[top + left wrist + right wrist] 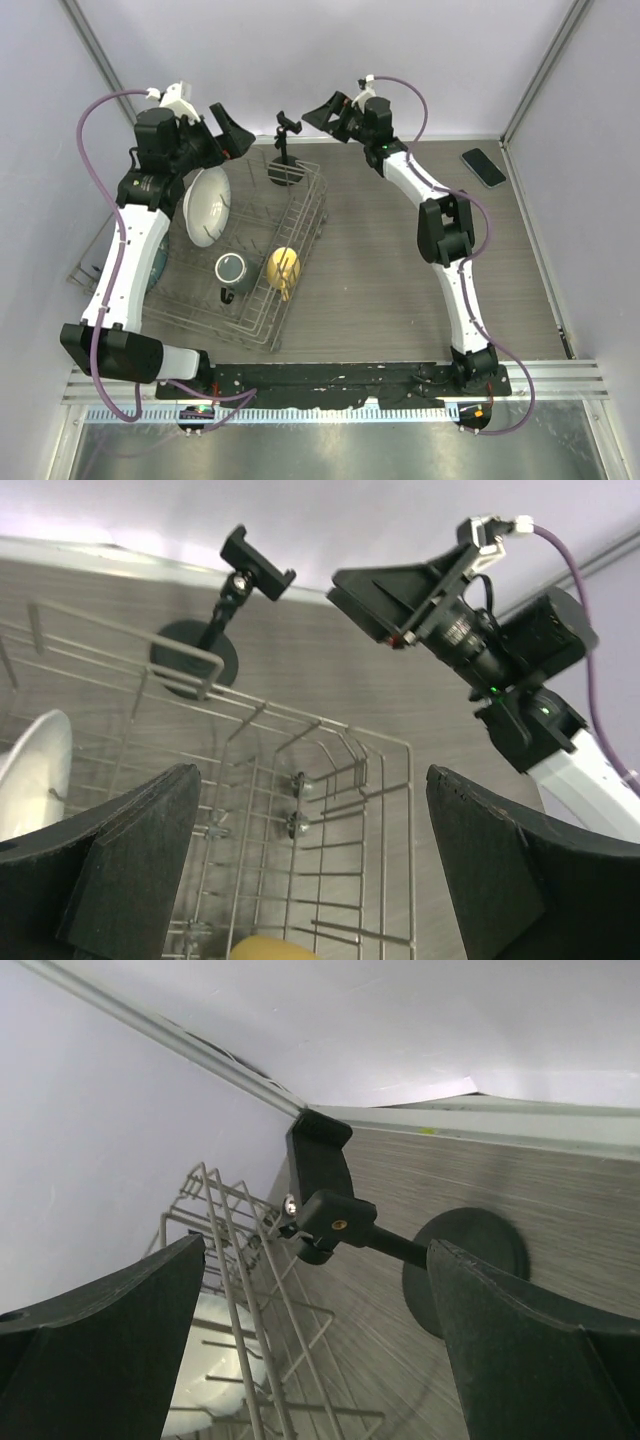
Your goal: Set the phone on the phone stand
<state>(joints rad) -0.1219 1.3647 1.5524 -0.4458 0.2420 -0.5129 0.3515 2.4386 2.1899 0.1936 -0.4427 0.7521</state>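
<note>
A wire rack (312, 222) sits on a grey wood-grain table (390, 290), just beyond the left arm's base. In the rack's near half a dark mug (232, 270) stands upright. Just right of it is a yellow item (284, 268), too small to identify. A white bowl (208, 207) leans on edge in the rack's far left part.

Just past the rack's far end is the stand (284, 152), with a round black base on the table, a thin stem and a small clamp on top. The left gripper (230, 132) hangs over the rack's far left corner, left of the stand, fingers spread wide with nothing between them. The right gripper (325, 110) hangs past the rack's far right corner, right of the stand, also spread wide and holding nothing.

The phone (484, 167) lies flat on the table well to the right of the rack, level with its far end. It is near the right wall, well apart from the stand and both grippers.
</note>
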